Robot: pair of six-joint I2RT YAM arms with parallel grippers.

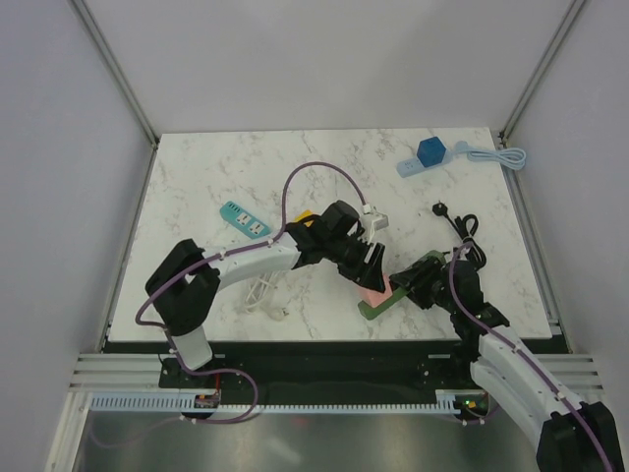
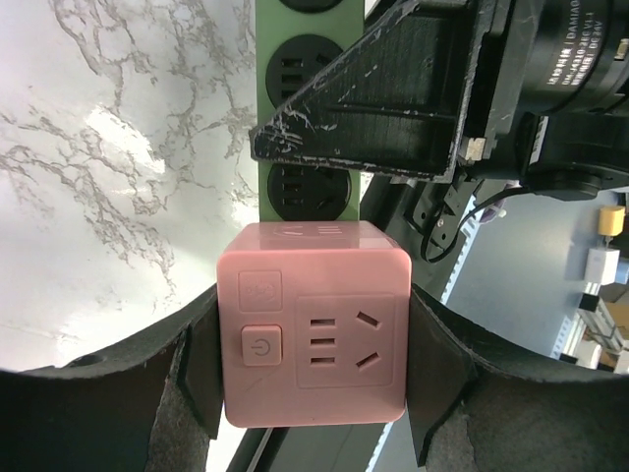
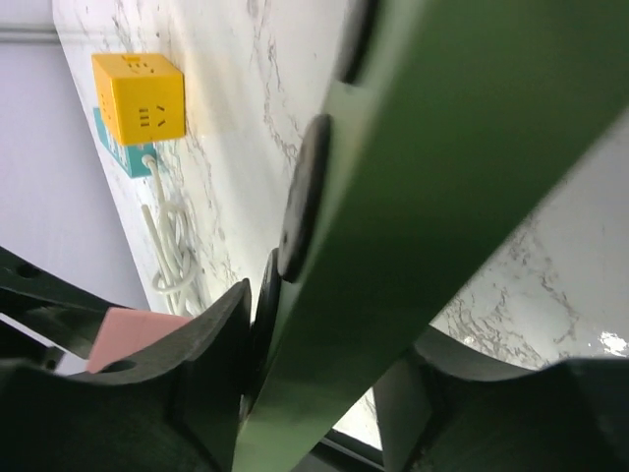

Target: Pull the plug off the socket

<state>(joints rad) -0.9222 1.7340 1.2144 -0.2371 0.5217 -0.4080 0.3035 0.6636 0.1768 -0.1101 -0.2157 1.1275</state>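
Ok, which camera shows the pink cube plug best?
Left wrist. The pink cube plug fills the centre, button and socket face clear, held by the left claw. Top external shows only a small pink patch under the left arm; right wrist catches one corner beside the green strip.

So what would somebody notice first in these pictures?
The pink cube plug jumps out first. It is squeezed between the left arm's fingers and sits on a green power strip near the front of the marble table. The right arm's fingers are around that strip. A bright yellow cube sits farther back, and a blue cube is in the far right corner.
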